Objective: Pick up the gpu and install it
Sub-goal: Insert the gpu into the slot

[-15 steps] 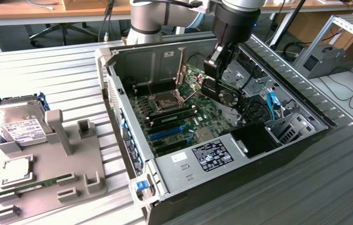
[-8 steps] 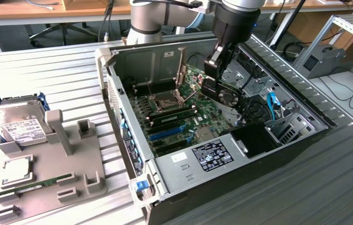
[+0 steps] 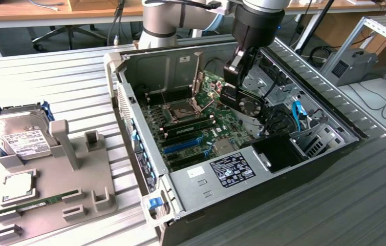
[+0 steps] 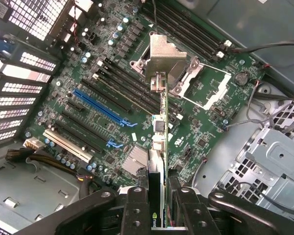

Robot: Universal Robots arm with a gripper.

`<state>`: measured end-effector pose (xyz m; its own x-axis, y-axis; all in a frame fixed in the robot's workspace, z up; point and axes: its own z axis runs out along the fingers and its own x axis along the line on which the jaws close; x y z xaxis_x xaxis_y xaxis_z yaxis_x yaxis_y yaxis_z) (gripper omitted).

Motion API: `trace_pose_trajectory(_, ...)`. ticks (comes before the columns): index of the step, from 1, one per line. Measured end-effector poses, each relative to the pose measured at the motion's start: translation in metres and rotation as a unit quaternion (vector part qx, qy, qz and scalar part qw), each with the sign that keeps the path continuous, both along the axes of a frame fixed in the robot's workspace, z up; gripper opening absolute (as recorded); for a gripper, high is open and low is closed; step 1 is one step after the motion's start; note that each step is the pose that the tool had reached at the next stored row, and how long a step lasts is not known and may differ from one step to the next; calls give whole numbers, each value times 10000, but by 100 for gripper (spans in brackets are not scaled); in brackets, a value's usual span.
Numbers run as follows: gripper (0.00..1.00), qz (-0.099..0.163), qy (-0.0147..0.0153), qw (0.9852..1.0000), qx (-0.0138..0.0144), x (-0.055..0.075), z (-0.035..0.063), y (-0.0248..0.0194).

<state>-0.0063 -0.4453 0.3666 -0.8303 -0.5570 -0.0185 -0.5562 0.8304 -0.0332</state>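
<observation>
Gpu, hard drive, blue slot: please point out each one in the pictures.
gpu [image 3: 250, 106], exterior view, on its round fan.
hard drive [image 3: 22, 139], exterior view, on its white label.
blue slot [image 4: 99, 106], wrist view, on the slot's middle.

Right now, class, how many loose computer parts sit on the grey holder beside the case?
3: a silver hard drive at the holder's far end, a square processor chip midway, a green RAM stick nearest the camera. Others may hide behind its posts.
</observation>
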Motion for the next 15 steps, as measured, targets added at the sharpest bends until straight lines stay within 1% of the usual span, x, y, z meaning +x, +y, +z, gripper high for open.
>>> trace_pose_trajectory(15, 26, 158, 0, 9999, 0, 0, 0, 0)
